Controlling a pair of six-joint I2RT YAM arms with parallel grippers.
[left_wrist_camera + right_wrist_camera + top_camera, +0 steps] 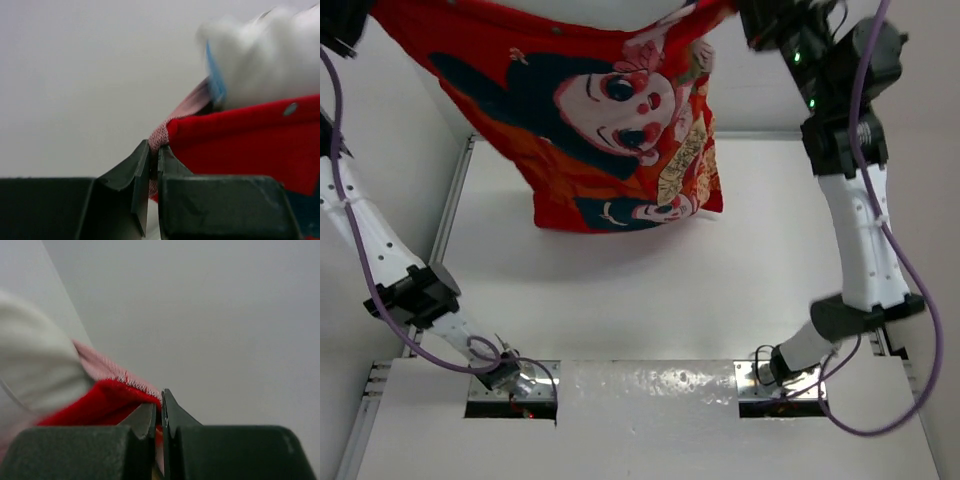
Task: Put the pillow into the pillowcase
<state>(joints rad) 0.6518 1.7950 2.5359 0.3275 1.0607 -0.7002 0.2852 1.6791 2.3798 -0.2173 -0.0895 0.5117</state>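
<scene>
the red cartoon-printed fabric pillowcase (pixel 610 110) hangs in the air above the white tabletop (pixel 620 300), stretched between both raised arms. the left jaws are closed on its hem at one corner, the right jaws on the hem at the other. the plain white stuffed pillow (pixel 270 60) bulges out of its mouth.
</scene>
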